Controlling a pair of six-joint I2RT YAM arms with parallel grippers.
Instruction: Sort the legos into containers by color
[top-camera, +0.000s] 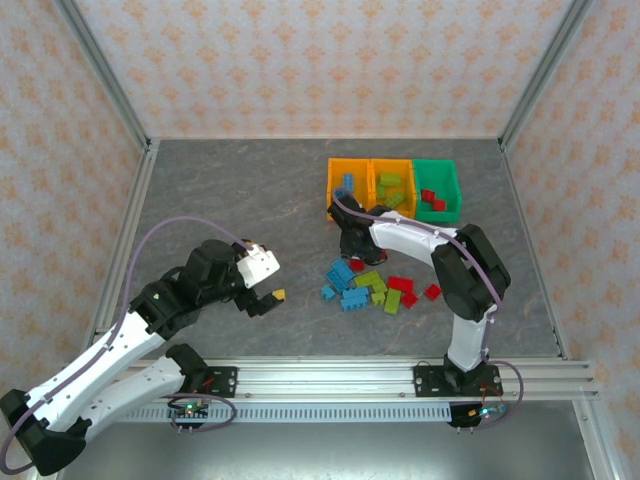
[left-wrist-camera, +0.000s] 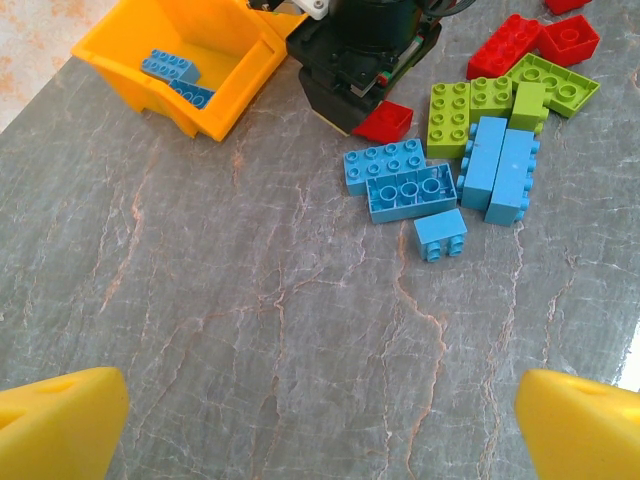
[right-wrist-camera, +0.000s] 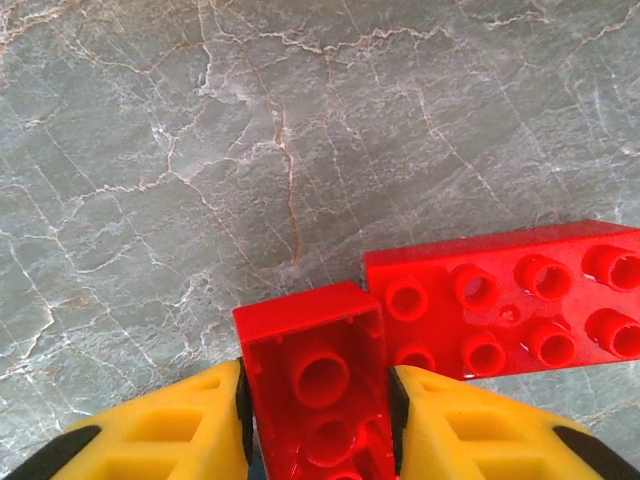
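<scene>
My right gripper is shut on a small red lego, hollow side up, its yellow fingers pressed on both sides. A flat red lego lies just right of it. From above, this gripper is low at the pile's back edge, just in front of the containers. The pile holds blue, lime and red legos. The containers are two orange bins and a green one. My left gripper hovers open left of the pile, nothing between its pads.
The left orange bin holds blue legos, the middle one lime, the green one red. Bare grey table lies left of the bins and pile. Metal posts and patterned walls enclose the table on three sides.
</scene>
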